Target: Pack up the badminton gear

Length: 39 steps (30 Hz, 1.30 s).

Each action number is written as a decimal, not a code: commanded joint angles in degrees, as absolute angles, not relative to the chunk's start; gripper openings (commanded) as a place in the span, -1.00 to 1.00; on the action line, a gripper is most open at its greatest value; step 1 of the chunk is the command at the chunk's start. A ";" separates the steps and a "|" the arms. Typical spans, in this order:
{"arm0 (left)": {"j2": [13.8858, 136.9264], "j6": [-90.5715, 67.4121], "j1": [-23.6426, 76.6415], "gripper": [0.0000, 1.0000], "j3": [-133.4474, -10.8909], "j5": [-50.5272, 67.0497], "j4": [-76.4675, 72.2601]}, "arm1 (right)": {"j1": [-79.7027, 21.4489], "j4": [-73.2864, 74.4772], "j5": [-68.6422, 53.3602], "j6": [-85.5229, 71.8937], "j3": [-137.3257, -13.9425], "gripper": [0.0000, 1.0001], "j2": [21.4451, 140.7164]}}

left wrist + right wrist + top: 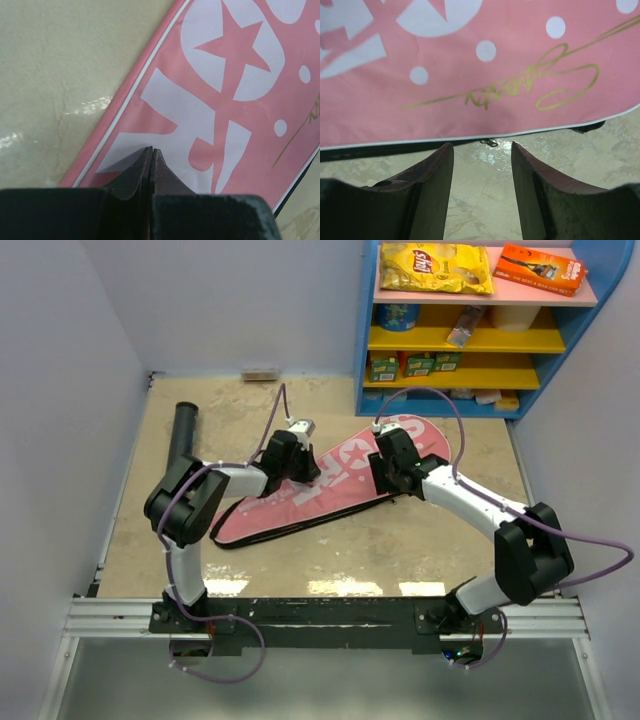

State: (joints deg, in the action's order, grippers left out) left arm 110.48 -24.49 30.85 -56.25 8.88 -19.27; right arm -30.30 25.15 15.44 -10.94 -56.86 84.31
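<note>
The pink racket-shaped bag (330,480) lettered SPORT lies flat and diagonal on the table. It fills the left wrist view (235,115) and the top of the right wrist view (470,65). My left gripper (296,468) is shut, its tips (151,149) over the bag's white lettering with nothing seen between them. My right gripper (397,476) is open at the bag's near edge (482,146), and a small zipper pull (490,143) lies just past its tips. The long black tube (182,430) lies at the left. Rackets and shuttlecocks are out of view.
A blue shelf unit (365,330) stands at the back right with a yellow snack packet (435,267) and an orange box (540,267) on top. A small object (260,372) lies by the back wall. White walls close in on both sides.
</note>
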 commanded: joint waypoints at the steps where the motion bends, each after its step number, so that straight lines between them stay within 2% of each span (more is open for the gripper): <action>1: 113.73 -23.99 27.08 -1.00 -56.60 8.00 -16.35 | -29.97 25.58 14.68 -10.90 -57.57 0.06 86.04; 22: 112.50 -24.26 22.76 -1.00 -56.43 8.53 -16.26 | -29.44 19.16 4.75 -10.20 -55.90 0.04 94.66; 39: 112.59 -24.43 22.94 -1.00 -55.11 9.58 -17.23 | -29.44 16.70 7.38 -11.51 -56.95 -0.12 99.05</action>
